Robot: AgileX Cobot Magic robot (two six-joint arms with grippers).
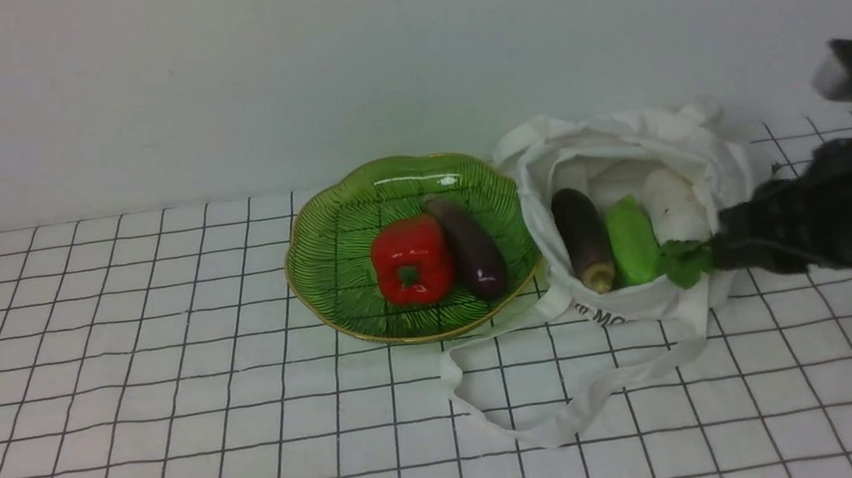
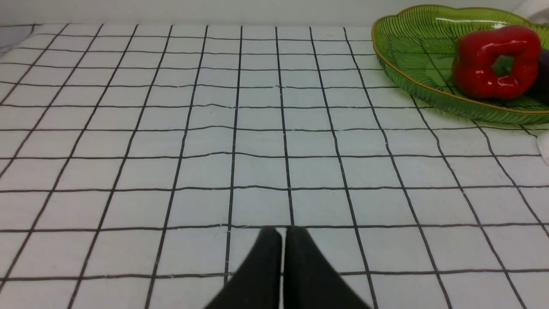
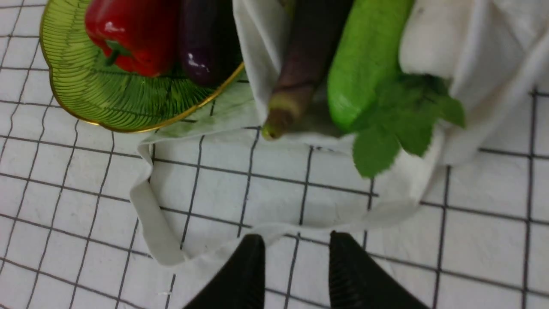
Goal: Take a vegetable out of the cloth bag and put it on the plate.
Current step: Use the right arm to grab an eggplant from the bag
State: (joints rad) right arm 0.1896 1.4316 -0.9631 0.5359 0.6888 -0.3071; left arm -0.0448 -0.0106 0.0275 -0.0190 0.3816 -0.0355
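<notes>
Backdrop: plain pale grey wall, faintly bluish, right behind the table's far edge. Tabletop carries a white cover with a thin black grid; lines wavy in spots, slight wrinkles. Grey patch at the tabletop's far left corner, can't identify. Light is soft and dim, the wall a bit darker toward its upper left.

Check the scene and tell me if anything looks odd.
Nothing looks spilled or damaged. One oddity: the cloth bag lies open, its strap sprawled across the table and leaves poking over its edge.
</notes>
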